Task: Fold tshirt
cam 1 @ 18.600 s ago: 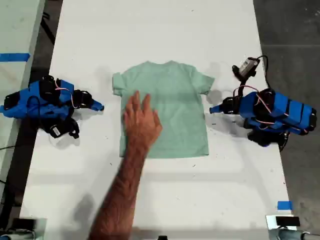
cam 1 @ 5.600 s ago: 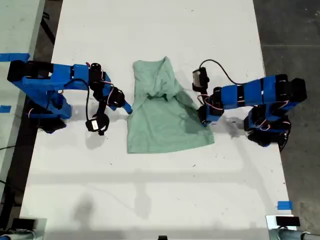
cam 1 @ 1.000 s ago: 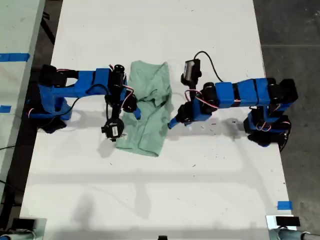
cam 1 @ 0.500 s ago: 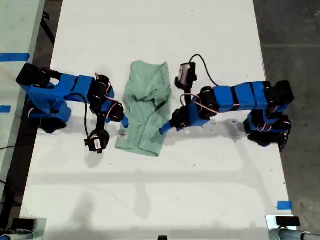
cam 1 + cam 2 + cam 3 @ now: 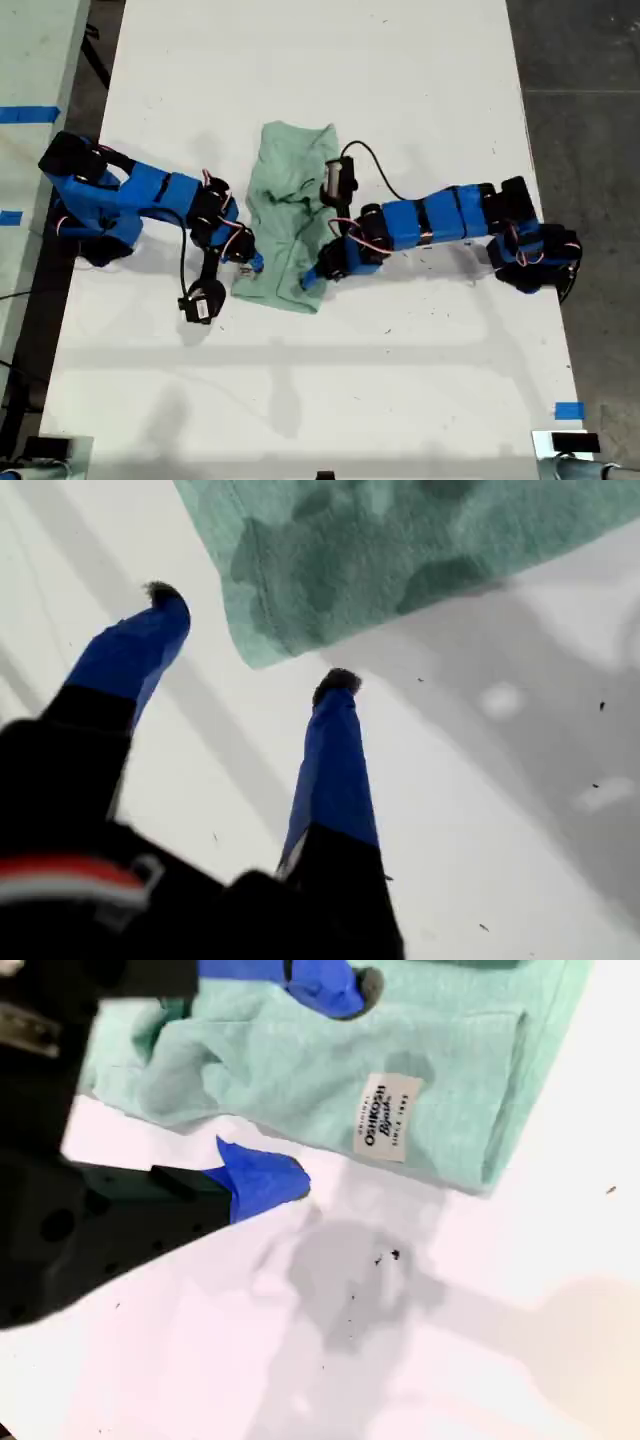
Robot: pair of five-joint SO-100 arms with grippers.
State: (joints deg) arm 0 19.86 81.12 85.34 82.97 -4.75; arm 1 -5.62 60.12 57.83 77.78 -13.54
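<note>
White desk [image 5: 400, 380] holds the tshirt [image 5: 290, 225], already folded into a narrow strip, crosswise fold left, between my first gripper [image 5: 245, 640] and second gripper [image 5: 300, 1085], both open, empty.

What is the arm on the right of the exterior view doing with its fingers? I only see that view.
Observer: That's my first gripper. It is open and pinches nothing; a corner of the shirt lies at its fingertips.
Operator: And the other arm?
Observer: My second gripper is open too, with one finger over the shirt and one off its edge.
Operator: Is anything on the shirt?
Observer: A white tag that reads OshKosh.
</note>
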